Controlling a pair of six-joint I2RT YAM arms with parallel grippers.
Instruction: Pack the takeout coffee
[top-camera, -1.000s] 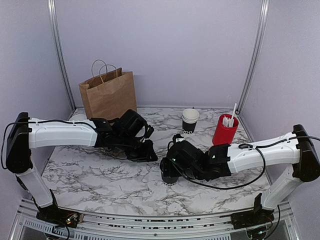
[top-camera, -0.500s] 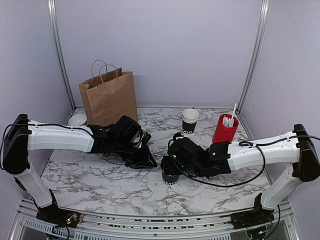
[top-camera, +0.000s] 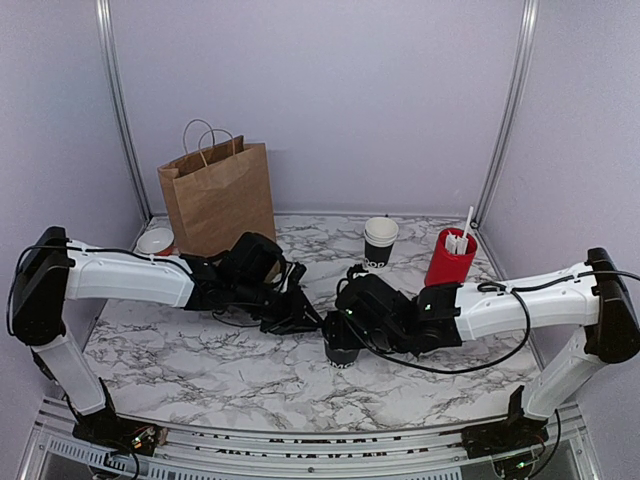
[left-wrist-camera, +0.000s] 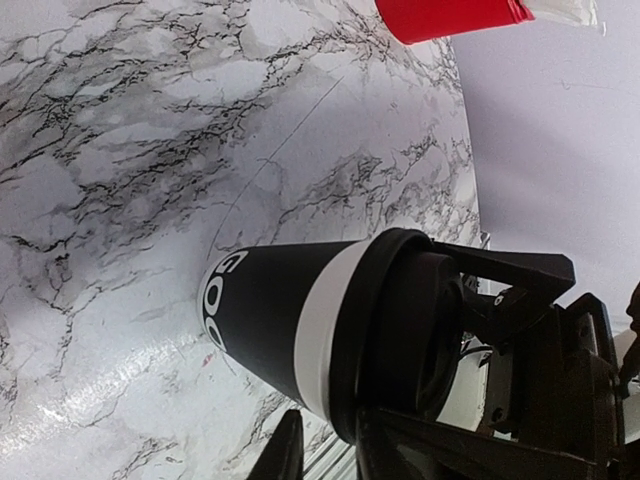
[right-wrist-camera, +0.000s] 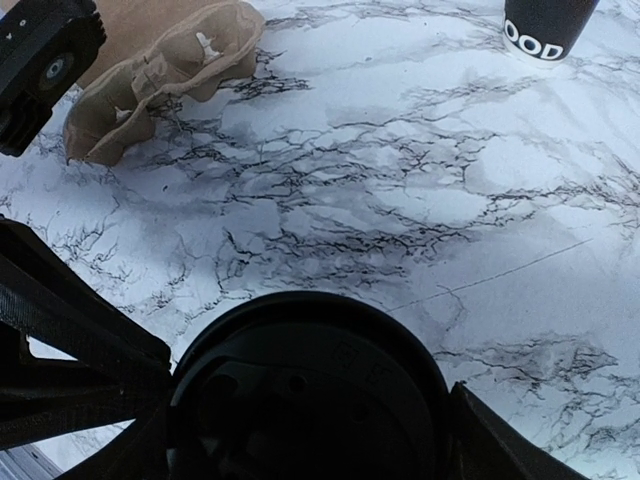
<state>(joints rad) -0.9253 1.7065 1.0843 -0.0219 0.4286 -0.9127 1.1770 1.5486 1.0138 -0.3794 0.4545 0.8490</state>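
What changed: My left arm (top-camera: 130, 275) has moved only a little. Its tip is now just beside the takeout coffee (top-camera: 340, 352). The cup and my right arm (top-camera: 520, 305) have stayed where they were.
What it means: I think my two arms are meeting at the cup, maybe to press the lid (right-wrist-camera: 310, 400) or to pass the cup over. The coffee is not in the bag yet.
Where the coffee is: It stands upright on the bench, about midway between the left and right edges and nearer the front edge. Its black lid is on.
Right jaws: Spread wide, one on each side of the lidded top, holding the cup.
Left jaws: Only a little way apart, close to the lid's rim. I see nothing between them.
Back left corner: The bag stands here, with a brown cup carrier (right-wrist-camera: 160, 80) lying in front of it.
Back right: A stack of cups (top-camera: 380, 240) and a red cup of sticks (top-camera: 450, 258) stand well apart from the coffee.
Open room: Bare bench runs along the front edge.
Watch out: My left arm lies between the cup and the bag. Both sets of jaws are so close that they could bump.
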